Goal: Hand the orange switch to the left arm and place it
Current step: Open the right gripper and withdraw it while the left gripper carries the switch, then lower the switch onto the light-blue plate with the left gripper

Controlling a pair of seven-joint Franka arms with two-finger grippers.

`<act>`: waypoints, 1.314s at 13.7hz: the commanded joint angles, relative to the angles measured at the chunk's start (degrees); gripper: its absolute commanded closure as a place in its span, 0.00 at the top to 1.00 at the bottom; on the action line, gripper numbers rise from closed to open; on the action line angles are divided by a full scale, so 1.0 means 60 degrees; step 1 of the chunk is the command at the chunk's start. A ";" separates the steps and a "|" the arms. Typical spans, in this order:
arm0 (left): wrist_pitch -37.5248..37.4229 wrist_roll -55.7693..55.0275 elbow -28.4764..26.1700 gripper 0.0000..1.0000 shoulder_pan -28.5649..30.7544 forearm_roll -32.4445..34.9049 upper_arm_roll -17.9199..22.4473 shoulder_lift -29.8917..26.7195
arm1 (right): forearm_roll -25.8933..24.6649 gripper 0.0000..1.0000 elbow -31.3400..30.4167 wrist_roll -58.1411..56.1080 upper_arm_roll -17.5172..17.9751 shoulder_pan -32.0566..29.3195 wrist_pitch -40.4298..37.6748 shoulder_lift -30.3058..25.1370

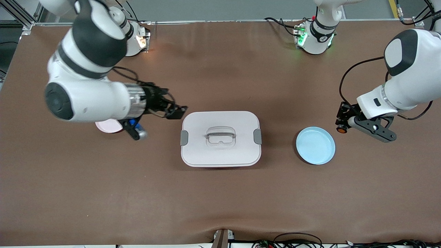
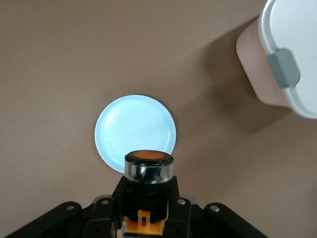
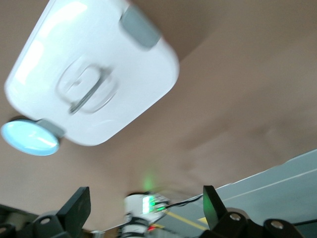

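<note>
The orange switch (image 1: 341,129) has a black body and a round orange cap, and it sits between the fingers of my left gripper (image 1: 343,123). The gripper holds it in the air beside the light blue plate (image 1: 315,145), toward the left arm's end of the table. In the left wrist view the switch (image 2: 148,166) stands upright in the shut left gripper (image 2: 148,201), over the plate's edge. My right gripper (image 1: 168,110) is open and empty, tilted sideways in the air beside the white box (image 1: 220,137). Its fingers (image 3: 75,206) stand wide apart.
The box stands mid-table with grey side clips and a lid handle; it also shows in the left wrist view (image 2: 292,44) and the right wrist view (image 3: 94,69). A pink plate (image 1: 107,126) lies partly hidden under the right arm. The blue plate shows in both wrist views (image 2: 134,129) (image 3: 29,138).
</note>
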 commanded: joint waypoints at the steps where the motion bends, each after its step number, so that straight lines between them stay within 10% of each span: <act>1: -0.0163 0.0804 -0.0007 0.00 0.0021 0.0770 -0.0059 0.0213 | -0.0856 1.00 -0.0144 -0.1829 0.0153 -0.0761 -0.0866 -0.0296; 10: -0.0119 0.3702 -0.0534 0.00 0.0607 0.1198 -0.0059 0.0786 | -0.4884 1.00 -0.0159 -0.8071 0.0153 -0.1978 -0.1996 -0.0560; 18: 0.0569 0.5098 -0.0901 0.00 0.0812 0.2018 -0.0074 0.1195 | -0.5707 1.00 -0.0509 -0.9629 0.0153 -0.3063 -0.2305 -0.0955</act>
